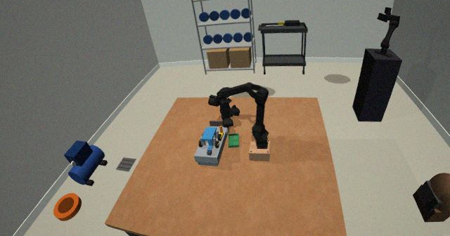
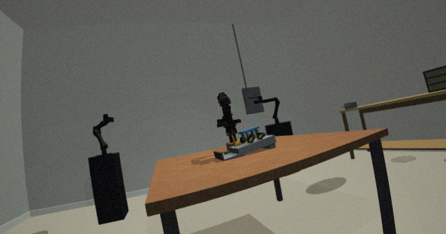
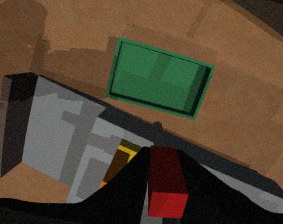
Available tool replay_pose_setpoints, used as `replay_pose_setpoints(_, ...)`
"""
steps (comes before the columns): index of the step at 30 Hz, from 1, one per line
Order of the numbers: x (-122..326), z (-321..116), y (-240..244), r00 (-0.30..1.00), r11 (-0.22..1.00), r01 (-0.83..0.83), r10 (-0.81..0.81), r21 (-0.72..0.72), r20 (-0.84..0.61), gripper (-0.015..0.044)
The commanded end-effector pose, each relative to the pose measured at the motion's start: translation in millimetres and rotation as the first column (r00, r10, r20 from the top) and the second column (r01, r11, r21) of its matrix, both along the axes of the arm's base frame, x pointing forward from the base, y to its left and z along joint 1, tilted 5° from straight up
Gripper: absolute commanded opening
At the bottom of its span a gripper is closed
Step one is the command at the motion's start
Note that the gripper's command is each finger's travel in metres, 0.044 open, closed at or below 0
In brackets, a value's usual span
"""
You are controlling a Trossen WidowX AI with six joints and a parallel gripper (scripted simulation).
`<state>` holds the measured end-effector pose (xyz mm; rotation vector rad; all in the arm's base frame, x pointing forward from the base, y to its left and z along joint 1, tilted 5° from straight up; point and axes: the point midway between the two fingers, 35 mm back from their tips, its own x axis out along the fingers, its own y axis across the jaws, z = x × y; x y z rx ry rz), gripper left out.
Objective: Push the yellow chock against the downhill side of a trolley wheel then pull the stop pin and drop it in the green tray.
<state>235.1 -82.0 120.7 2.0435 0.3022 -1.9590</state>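
My gripper (image 1: 228, 124) (image 2: 231, 136) (image 3: 160, 155) is shut on the red-headed stop pin (image 3: 167, 202), above the ramp's low end. The pin's grey tip shows beyond the fingers in the wrist view. The blue trolley (image 1: 209, 133) (image 2: 249, 130) stands on the grey ramp (image 1: 207, 159) (image 2: 251, 148) (image 3: 47, 120). The yellow chock (image 1: 221, 134) (image 2: 237, 143) (image 3: 126, 149), orange handle up, sits at the downhill side of a near-side wheel; exact contact is too small to tell. The green tray (image 1: 233, 140) (image 3: 142, 82) lies beside the ramp and holds nothing visible.
A dark end board (image 1: 216, 123) (image 2: 219, 155) (image 3: 12, 120) stands across the ramp's low end. The arm's wooden base block (image 1: 259, 156) is on the table (image 1: 281, 190) (image 2: 296, 150), on the tray's other side. Shelves and a cart stand beyond the table.
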Motion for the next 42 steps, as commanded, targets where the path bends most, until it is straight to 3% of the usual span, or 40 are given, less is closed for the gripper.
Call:
replay_pose_setpoints(1, 0, 0, 0, 0.995, 0.995, 0.102, -0.102, -0.019, 0.009, 0.0000)
replay_pose_setpoints(5, 0, 0, 1, 0.984, 0.984, 0.175, -0.175, -0.028, 0.018, 0.0000)
replay_pose_setpoints(25, -27, -22, -2, 0.985, 0.984, 0.175, -0.175, -0.025, 0.012, 0.0000)
replay_pose_setpoints(32, -26, -41, 2, 0.985, 0.980, 0.170, -0.166, 0.108, -0.040, 0.0000)
replay_pose_setpoints(42, -27, -75, 14, 0.985, 0.976, 0.170, -0.165, 0.133, -0.048, 0.0000)
